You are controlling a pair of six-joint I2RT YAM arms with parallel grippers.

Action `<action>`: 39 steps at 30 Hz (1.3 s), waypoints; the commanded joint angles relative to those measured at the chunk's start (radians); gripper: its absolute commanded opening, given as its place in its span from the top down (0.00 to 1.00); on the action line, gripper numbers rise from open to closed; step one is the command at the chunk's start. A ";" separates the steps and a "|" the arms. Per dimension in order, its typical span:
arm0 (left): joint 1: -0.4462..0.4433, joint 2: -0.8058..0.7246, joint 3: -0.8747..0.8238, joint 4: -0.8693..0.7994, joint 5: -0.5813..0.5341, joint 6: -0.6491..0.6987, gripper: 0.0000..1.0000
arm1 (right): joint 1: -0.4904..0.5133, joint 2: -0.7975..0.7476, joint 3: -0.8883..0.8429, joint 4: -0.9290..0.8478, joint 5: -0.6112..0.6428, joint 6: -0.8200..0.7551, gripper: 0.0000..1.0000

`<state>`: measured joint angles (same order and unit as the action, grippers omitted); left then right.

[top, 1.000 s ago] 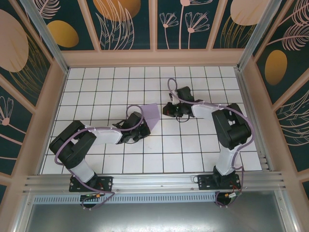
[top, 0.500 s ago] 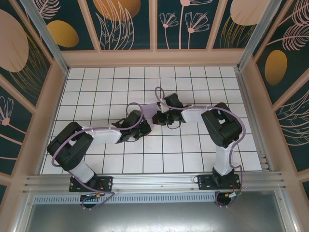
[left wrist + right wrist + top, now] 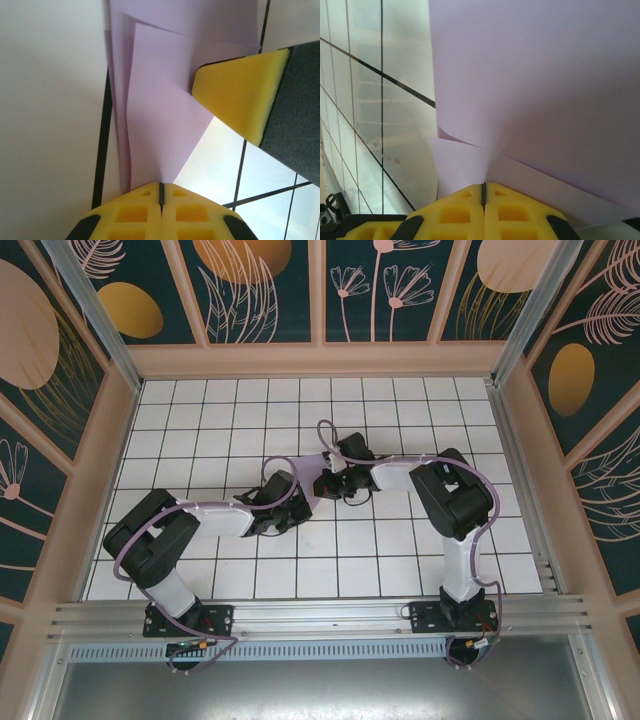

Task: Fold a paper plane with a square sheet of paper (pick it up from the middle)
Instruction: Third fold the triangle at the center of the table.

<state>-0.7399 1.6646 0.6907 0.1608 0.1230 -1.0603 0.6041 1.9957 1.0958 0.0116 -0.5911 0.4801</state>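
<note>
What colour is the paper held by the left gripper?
The paper is plain lilac-purple, unpatterned; the right wrist view shows it best.

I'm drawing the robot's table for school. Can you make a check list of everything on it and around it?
Surface: white tiled table, black grid lines.
Job's things: lilac sheet of paper, partly folded, held by the left gripper.
Clutter: nothing seen.
Grippers: left gripper shut on the paper's tip; right gripper shut, pressing on top of the paper.
Cables: lilac cables in loose loops.
Surroundings: flower-painted walls; metal rail at the near edge.
</note>
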 commanded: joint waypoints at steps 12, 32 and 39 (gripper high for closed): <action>-0.005 -0.029 -0.133 -0.022 0.058 -0.020 0.99 | -0.001 0.065 0.031 -0.133 0.115 0.027 0.99; -0.009 -0.172 -0.051 0.021 -0.043 0.024 1.00 | 0.024 -0.082 -0.110 -0.015 0.040 0.274 0.99; -0.009 -0.068 -0.001 0.052 -0.051 0.022 1.00 | -0.015 -0.179 -0.117 0.048 0.035 0.266 0.94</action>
<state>-0.7429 1.5669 0.6582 0.1860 0.0917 -1.0515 0.6102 1.8832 0.9874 0.0223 -0.5655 0.7273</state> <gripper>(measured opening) 0.070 0.066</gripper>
